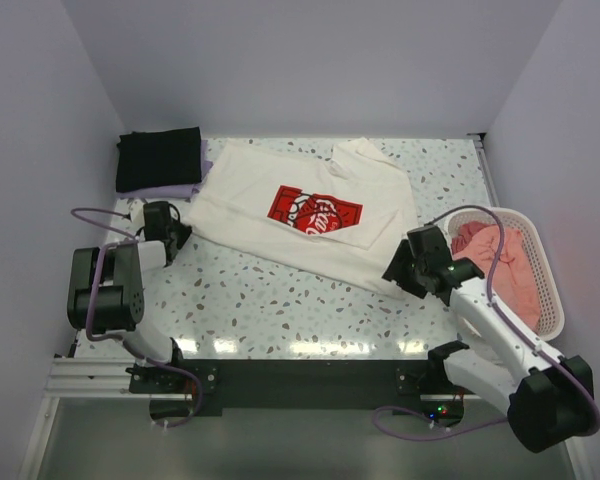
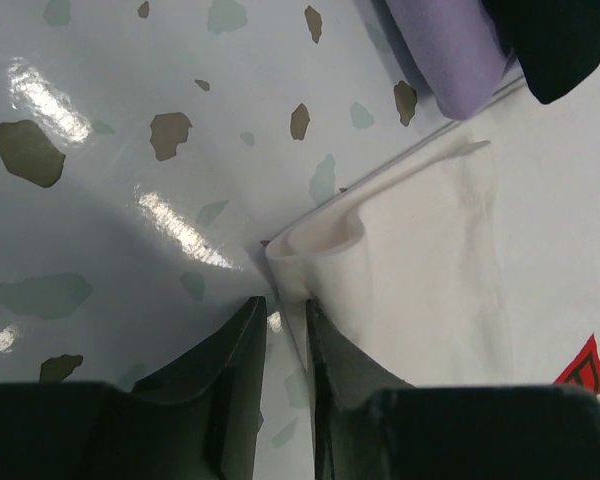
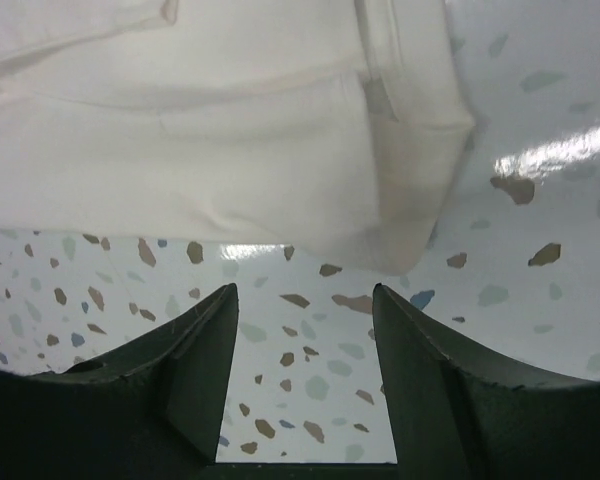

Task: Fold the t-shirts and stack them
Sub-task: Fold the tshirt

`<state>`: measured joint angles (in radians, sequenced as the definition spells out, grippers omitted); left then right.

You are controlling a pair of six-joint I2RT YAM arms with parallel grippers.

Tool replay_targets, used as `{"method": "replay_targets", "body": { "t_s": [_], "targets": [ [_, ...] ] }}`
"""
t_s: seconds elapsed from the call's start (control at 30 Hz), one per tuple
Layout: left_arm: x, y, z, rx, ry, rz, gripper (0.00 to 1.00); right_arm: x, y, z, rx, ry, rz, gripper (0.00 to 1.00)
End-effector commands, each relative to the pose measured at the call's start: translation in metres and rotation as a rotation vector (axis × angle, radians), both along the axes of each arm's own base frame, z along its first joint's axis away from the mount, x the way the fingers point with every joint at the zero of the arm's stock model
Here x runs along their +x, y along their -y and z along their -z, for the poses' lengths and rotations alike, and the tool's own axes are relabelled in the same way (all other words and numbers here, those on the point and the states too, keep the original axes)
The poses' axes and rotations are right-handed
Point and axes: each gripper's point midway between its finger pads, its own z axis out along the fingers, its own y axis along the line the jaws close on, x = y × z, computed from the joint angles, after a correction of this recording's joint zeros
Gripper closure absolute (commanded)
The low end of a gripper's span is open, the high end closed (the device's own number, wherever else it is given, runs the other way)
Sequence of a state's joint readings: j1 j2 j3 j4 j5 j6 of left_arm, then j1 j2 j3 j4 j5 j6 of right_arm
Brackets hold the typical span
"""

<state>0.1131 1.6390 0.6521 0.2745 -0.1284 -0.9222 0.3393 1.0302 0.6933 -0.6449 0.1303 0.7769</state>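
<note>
A cream-white t-shirt [image 1: 250, 195] with a red square print [image 1: 315, 211] lies spread across the middle of the table. My left gripper [image 1: 173, 228] is at its left corner. In the left wrist view that gripper [image 2: 283, 305] is open only a little, and a thin edge of the cream cloth [image 2: 410, 270] runs into the narrow gap. My right gripper [image 1: 398, 262] is at the shirt's near right corner. In the right wrist view it [image 3: 304, 292] stands open and empty, the cloth's corner [image 3: 400, 230] just ahead of its tips. A folded black t-shirt [image 1: 160, 158] lies on a lavender one [image 1: 175, 190] at the back left.
A white slatted basket [image 1: 552, 300] stands at the right edge with a salmon-pink t-shirt [image 1: 500, 262] inside, close to my right arm. Grey walls close in the table on the left, back and right. The lavender fold [image 2: 445, 50] lies just beyond the left gripper.
</note>
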Motion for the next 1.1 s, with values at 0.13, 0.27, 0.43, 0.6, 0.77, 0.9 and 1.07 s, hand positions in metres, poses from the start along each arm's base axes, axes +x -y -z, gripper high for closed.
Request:
{"method": "replay_targets", "body": {
  "t_s": [0.13, 0.27, 0.43, 0.6, 0.77, 0.9, 1.07],
  "targets": [
    [-0.009, 0.002, -0.026, 0.001, 0.095, 0.023, 0.7, -0.017, -0.025, 0.014, 0.227, -0.014, 0.098, 0.39],
    [-0.018, 0.005, -0.04, -0.004, 0.144, 0.022, 0.63, -0.013, -0.029, 0.019, 0.257, 0.001, 0.116, 0.39],
    [-0.012, 0.009, -0.036, -0.025, 0.151, 0.04, 0.5, -0.011, -0.027, 0.031, 0.276, 0.006, 0.165, 0.39],
    [-0.005, 0.012, -0.015, -0.059, 0.119, 0.031, 0.47, -0.01, -0.026, 0.034, 0.29, 0.014, 0.206, 0.39],
    [-0.006, 0.005, -0.003, -0.048, 0.087, -0.008, 0.52, -0.013, -0.015, 0.036, 0.271, 0.029, 0.266, 0.4],
    [-0.005, 0.001, 0.002, -0.028, 0.07, -0.018, 0.62, -0.018, -0.006, 0.044, 0.231, 0.016, 0.304, 0.4],
    [-0.003, -0.002, 0.003, -0.011, 0.056, -0.023, 0.73, -0.02, -0.005, 0.053, 0.227, 0.001, 0.313, 0.4]
  ]
}}
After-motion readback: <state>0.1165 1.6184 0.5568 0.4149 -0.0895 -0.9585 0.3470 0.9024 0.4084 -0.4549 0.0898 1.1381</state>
